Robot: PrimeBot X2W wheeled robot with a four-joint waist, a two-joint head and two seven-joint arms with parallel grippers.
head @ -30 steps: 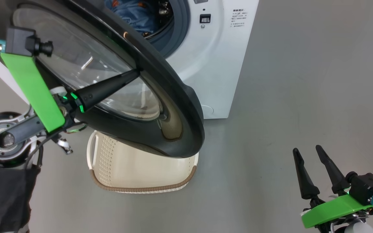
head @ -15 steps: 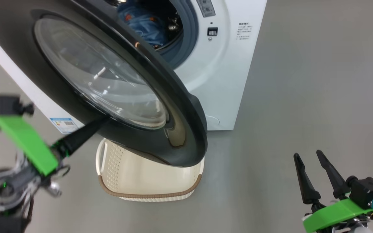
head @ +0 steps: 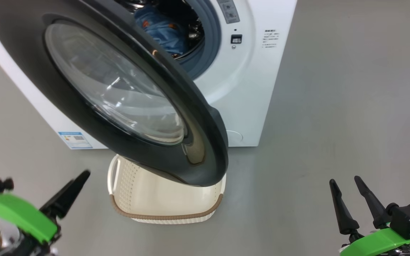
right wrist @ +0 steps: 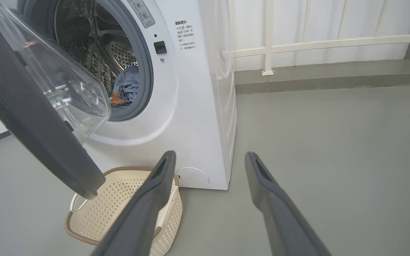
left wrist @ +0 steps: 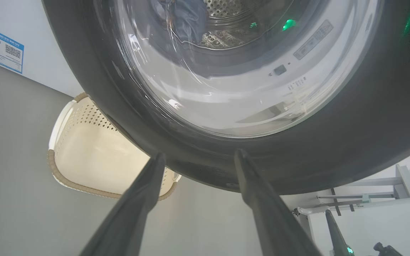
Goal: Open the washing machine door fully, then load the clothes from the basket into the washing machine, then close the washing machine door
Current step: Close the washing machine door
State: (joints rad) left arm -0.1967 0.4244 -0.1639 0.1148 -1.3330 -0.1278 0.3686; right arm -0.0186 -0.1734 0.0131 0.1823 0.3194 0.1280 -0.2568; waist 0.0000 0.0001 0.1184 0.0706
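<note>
Washing machine (head: 247,92) loaded; washing machine door (head: 119,96) stands ajar, closing step in hand.
Basket (head: 144,192) looks empty below the door's free edge; clothes (head: 162,32) lie in the drum. Best, I judge: press the black rim near the free edge, swing until latched. Left gripper (left wrist: 198,154) spread wide, tips near the rim, holding nothing; right gripper (head: 344,179) spread, empty.

It looked like a bare test room staged as a laundry corner, not a home; a white washing machine (right wrist: 198,106) stood alone on a smooth grey floor (right wrist: 333,160); a white railing (right wrist: 315,45) ran along the pale wall (right wrist: 333,17) behind; a cream basket (right wrist: 112,206) sat before the machine.
</note>
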